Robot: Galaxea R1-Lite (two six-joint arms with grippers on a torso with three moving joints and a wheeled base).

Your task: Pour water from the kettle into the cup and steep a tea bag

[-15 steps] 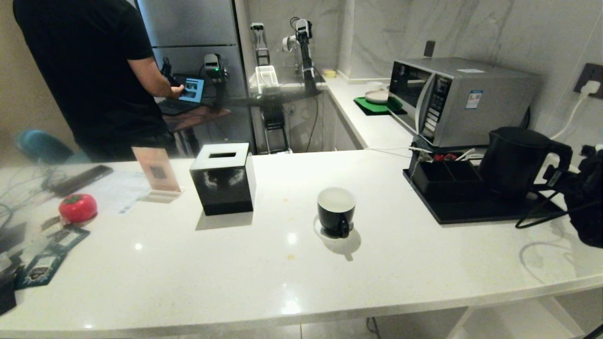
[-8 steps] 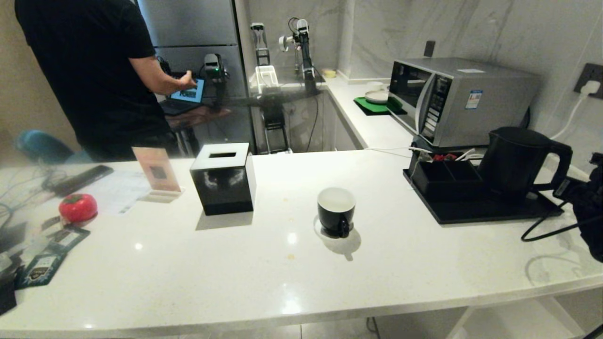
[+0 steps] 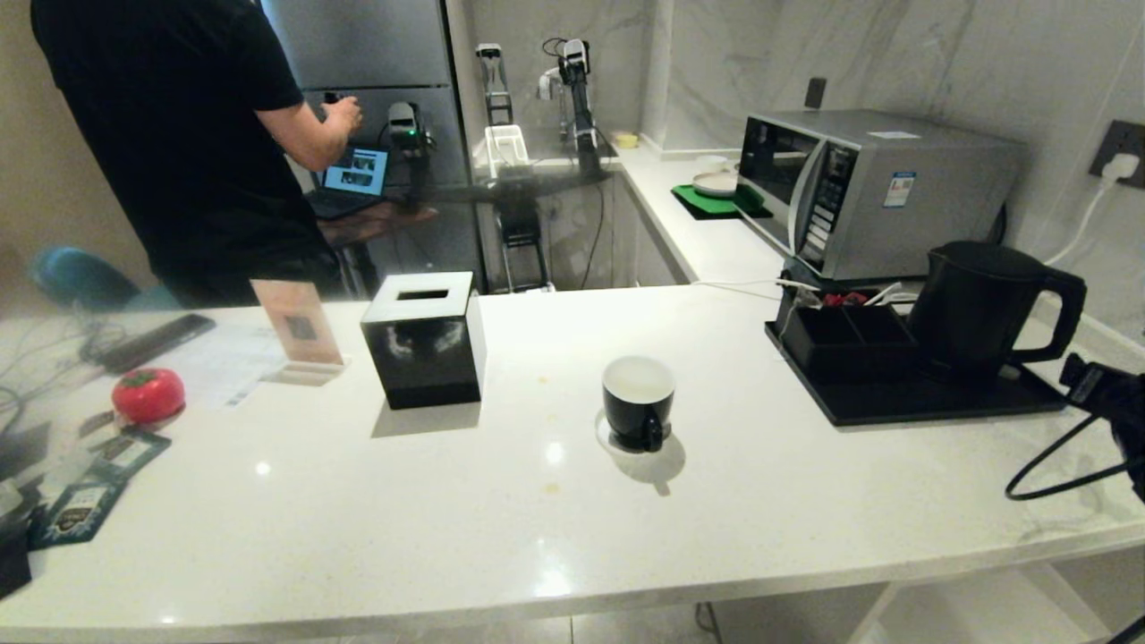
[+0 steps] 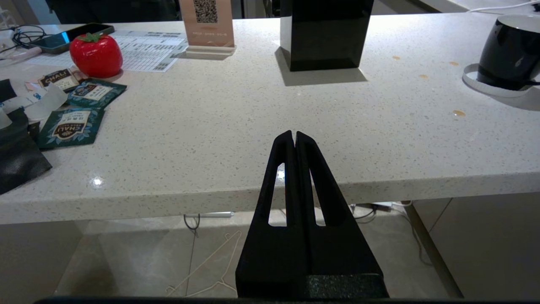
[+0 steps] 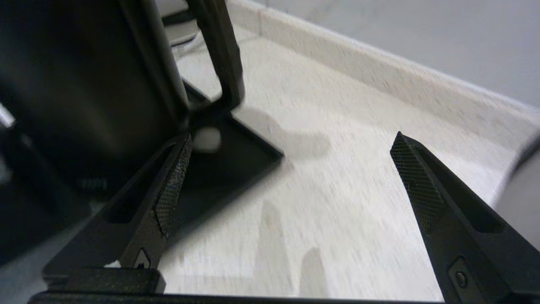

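Standing upright near desk's right edge, kettle (image 3: pixel 975 309), loop handle toward that edge | right hand (image 5: pixel 291 156) level beside handle, fingers wide apart, empty | left hand (image 4: pixel 295 135) closed, empty, before desk's front edge

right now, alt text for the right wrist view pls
The right gripper, jaws wide open and empty, sits low over the white counter beside the black kettle, whose loop handle rises just past one jaw, untouched.

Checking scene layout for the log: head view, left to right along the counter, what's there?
Red tomato-shaped object → black cube tissue box → glossy black cup with white interior → low black two-compartment organizer box → matte black jug kettle → right gripper at the frame's right edge.
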